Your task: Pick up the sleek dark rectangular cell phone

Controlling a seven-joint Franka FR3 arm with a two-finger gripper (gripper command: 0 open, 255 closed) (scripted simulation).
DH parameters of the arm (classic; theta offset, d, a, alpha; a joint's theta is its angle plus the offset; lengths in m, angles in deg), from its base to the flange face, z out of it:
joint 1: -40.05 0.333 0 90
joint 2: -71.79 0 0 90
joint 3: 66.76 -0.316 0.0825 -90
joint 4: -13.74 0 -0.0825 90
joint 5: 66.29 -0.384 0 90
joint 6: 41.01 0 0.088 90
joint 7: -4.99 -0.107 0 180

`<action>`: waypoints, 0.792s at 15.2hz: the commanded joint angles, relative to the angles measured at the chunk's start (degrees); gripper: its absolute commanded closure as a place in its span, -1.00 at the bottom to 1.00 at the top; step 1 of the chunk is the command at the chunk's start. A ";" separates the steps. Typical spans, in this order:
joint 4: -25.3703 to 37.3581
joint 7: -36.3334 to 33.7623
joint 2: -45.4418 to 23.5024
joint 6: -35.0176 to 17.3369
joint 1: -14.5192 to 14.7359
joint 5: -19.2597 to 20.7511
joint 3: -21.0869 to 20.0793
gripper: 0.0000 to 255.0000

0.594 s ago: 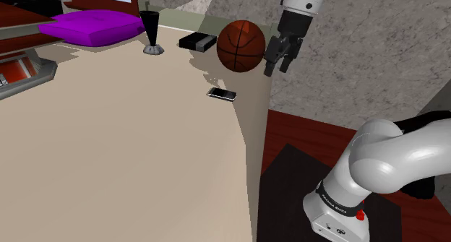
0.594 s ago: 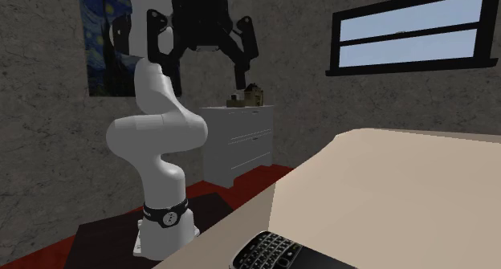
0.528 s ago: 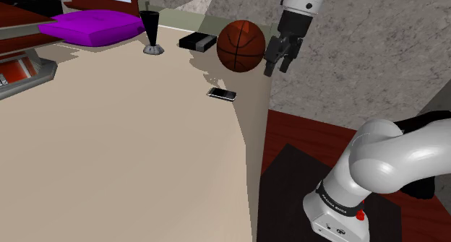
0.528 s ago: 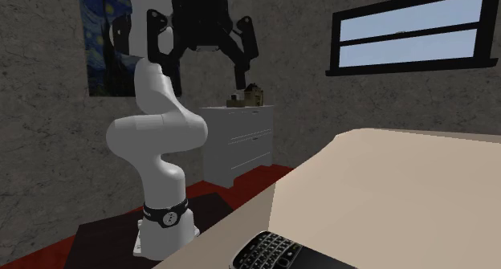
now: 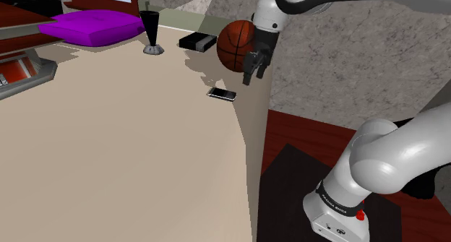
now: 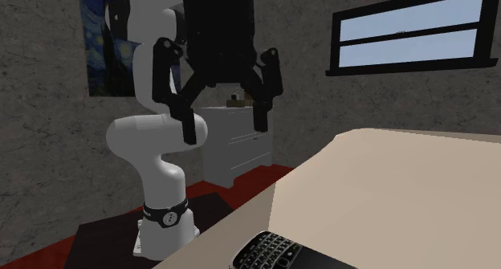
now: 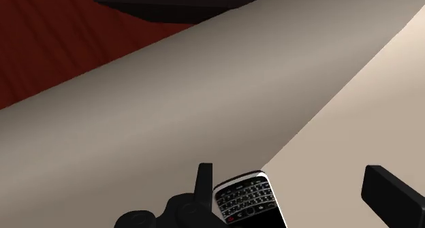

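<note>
Black, thin cell phone (image 5: 222, 94) lies flat on table (image 5: 108, 154) near basketball (image 5: 241, 45), likely light, rigid, slippery: pinch its long edges; gripper (image 5: 251, 76) above it, jaws wide, empty.

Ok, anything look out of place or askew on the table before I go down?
Nothing spilled or damaged. The phone lies flat, keypad up, near the edge of the table. Only oddity: a basketball loose on the table beyond it.

The phone (image 5: 222, 94) lies on bare table (image 5: 130, 154) with free room on every side; the ball (image 5: 230, 49) and box (image 5: 197, 40) stand beyond it, apart.
</note>
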 commanded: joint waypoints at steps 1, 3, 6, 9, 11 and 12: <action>1.21 2.33 -4.41 -2.99 0.23 0.84 0.33 -1.00; 2.55 4.20 -8.60 -5.60 0.51 1.50 0.36 -1.00; 5.11 6.80 -15.01 -9.14 0.91 2.50 0.31 -1.00; 4.17 7.07 -15.99 -11.03 0.95 2.58 0.30 -1.00; 2.98 7.09 -16.38 -12.61 0.95 2.57 0.29 -1.00; 2.41 7.10 -16.60 -13.40 0.95 2.57 0.29 -1.00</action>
